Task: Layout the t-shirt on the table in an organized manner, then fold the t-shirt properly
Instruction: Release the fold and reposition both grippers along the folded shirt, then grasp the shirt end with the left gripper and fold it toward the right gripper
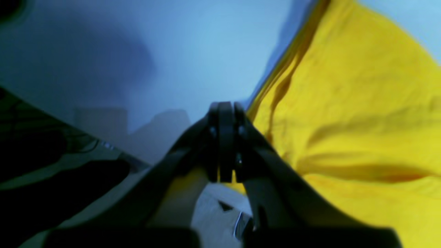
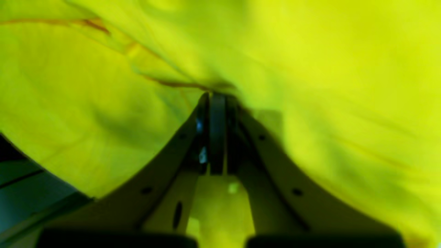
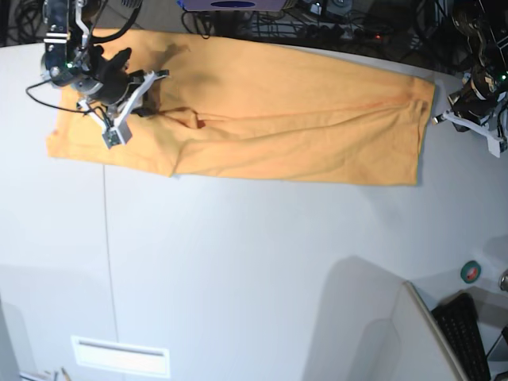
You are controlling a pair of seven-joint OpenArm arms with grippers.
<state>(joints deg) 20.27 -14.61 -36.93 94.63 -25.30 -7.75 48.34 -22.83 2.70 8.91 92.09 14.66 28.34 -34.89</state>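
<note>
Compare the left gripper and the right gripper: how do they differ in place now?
The right gripper sits over the t-shirt, near its sleeve end; the left gripper is at the shirt's opposite edge, with mostly bare table beneath. Both have their fingers closed, but only the right gripper's are on the cloth.

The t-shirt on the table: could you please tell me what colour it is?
The t-shirt is plain orange-yellow, with no pattern visible; the base view shows it best.

Even overhead light in the base view; both wrist views are soft and blurred, colour-cast, with dark, defocused near edges.
</note>
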